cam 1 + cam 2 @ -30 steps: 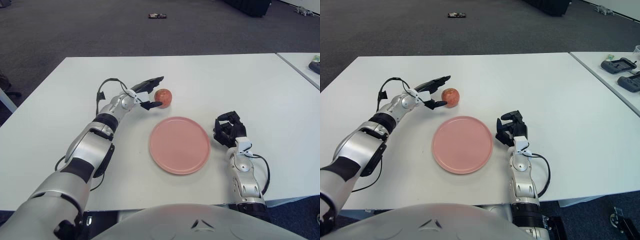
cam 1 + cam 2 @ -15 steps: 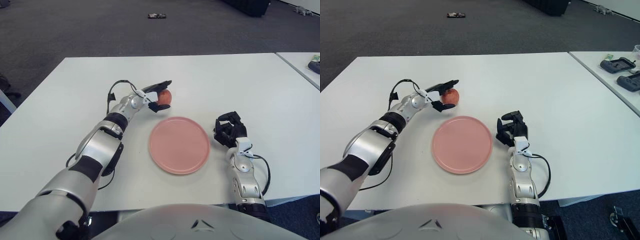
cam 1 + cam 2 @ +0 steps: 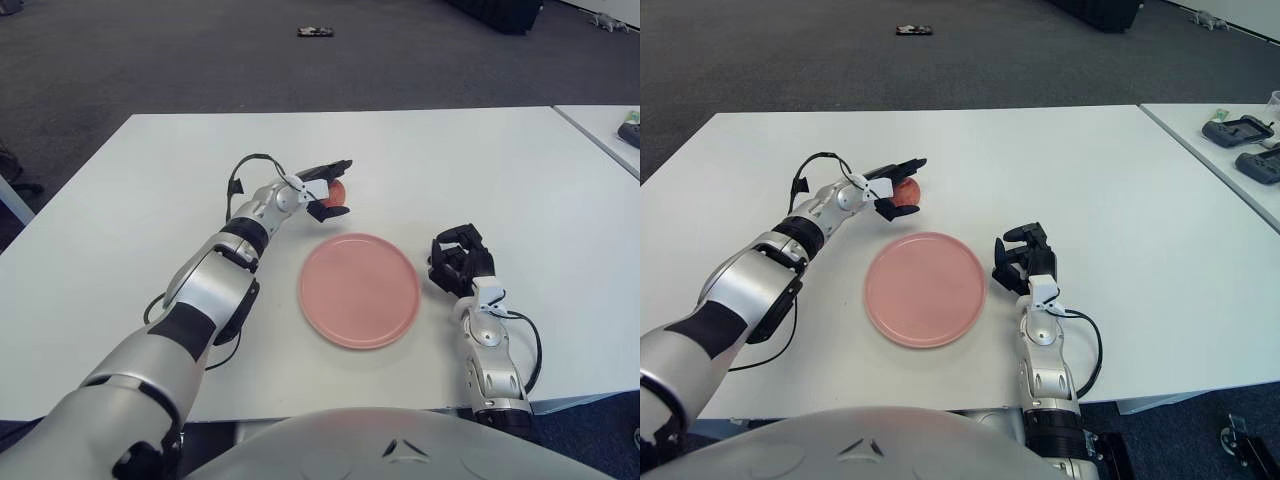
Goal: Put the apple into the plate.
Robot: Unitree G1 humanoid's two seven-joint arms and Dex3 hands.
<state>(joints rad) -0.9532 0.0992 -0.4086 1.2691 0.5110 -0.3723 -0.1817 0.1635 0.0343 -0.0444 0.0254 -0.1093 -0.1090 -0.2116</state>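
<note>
Now left hand (image 3: 322, 192) — around apple (image 3: 338, 193)

- I'm seeing the reddish apple (image 3: 337, 192) sitting just beyond the plate, mostly hidden.
- The round pink plate (image 3: 359, 290) is lying flat, holding nothing.
</note>
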